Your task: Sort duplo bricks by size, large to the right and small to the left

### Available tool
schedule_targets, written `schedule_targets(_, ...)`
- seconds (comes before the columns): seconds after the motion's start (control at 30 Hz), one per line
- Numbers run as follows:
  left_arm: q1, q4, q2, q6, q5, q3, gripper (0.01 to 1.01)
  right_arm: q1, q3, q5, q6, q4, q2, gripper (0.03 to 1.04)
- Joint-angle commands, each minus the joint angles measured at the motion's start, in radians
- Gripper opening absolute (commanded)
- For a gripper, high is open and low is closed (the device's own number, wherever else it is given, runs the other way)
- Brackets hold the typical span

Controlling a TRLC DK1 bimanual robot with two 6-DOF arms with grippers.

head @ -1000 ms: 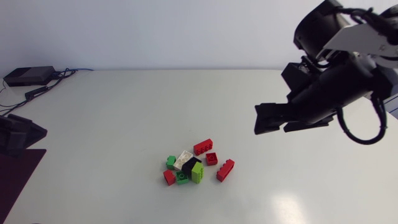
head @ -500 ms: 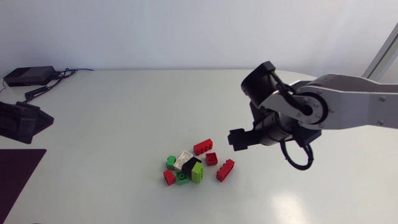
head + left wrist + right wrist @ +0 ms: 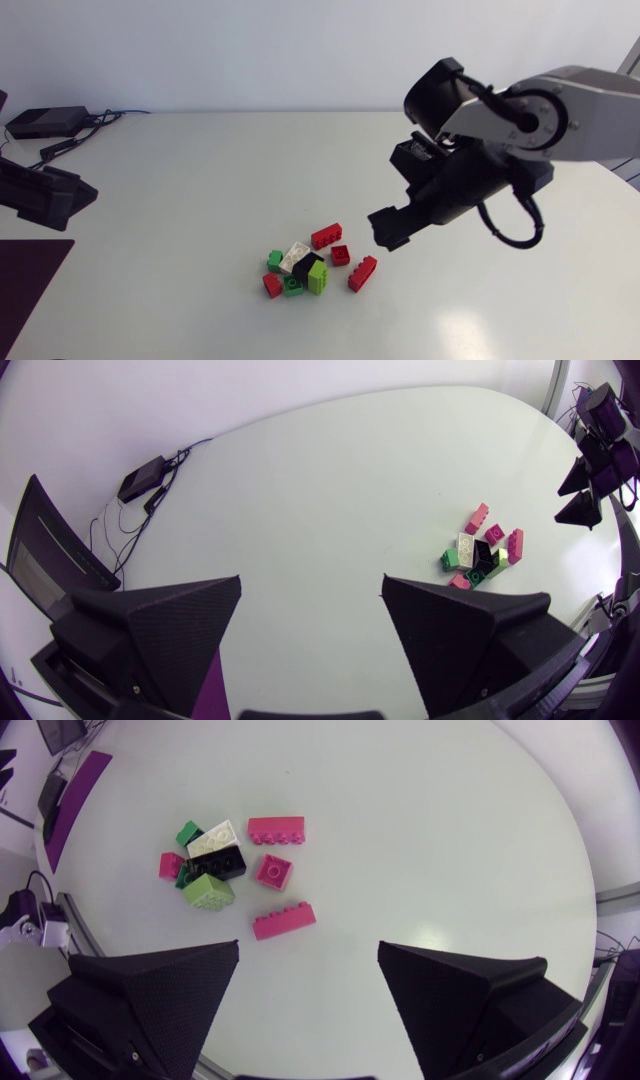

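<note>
A pile of duplo bricks (image 3: 312,265) lies at the table's front middle. It holds two long red bricks (image 3: 325,236) (image 3: 362,272), a small red one (image 3: 340,255), a white brick (image 3: 296,256), a black one, a lime brick (image 3: 318,278) and small green and red ones. My right gripper (image 3: 392,228) hangs open above the table, just right of the pile, holding nothing. In the right wrist view the bricks (image 3: 284,920) lie ahead of the open right gripper (image 3: 309,955). My left gripper (image 3: 55,195) stays open at the far left; its wrist view shows its spread fingers (image 3: 312,585) and the distant pile (image 3: 480,547).
A black box (image 3: 45,122) with cables sits at the back left corner. A dark purple mat (image 3: 25,280) lies at the left front edge. Bare table (image 3: 200,190) surrounds the pile on both sides.
My right arm has swung down from high at the right to just beside the pile, its gripper staying open. My left gripper has edged slightly into view.
</note>
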Motion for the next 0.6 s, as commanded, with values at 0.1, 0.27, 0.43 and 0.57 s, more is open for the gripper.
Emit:
schedule_targets(0.1,-0.002,0.010,-0.046,0.031,0.001,-0.043,0.979,-0.014,0.022,-0.059,-0.335,-0.152,0.004,1.00)
schedule_targets(0.27,-0.017,0.013,-0.078,0.046,0.001,-0.061,0.979,-0.022,0.020,-0.064,-0.516,-0.230,0.061,1.00)
schedule_targets(0.43,-0.045,0.017,-0.081,0.046,0.003,-0.072,0.979,0.029,-0.017,-0.062,-0.671,-0.263,0.093,1.00)
schedule_targets(0.57,-0.049,0.030,-0.081,0.045,0.003,-0.075,0.979,0.047,-0.004,-0.047,-0.757,-0.229,0.145,1.00)
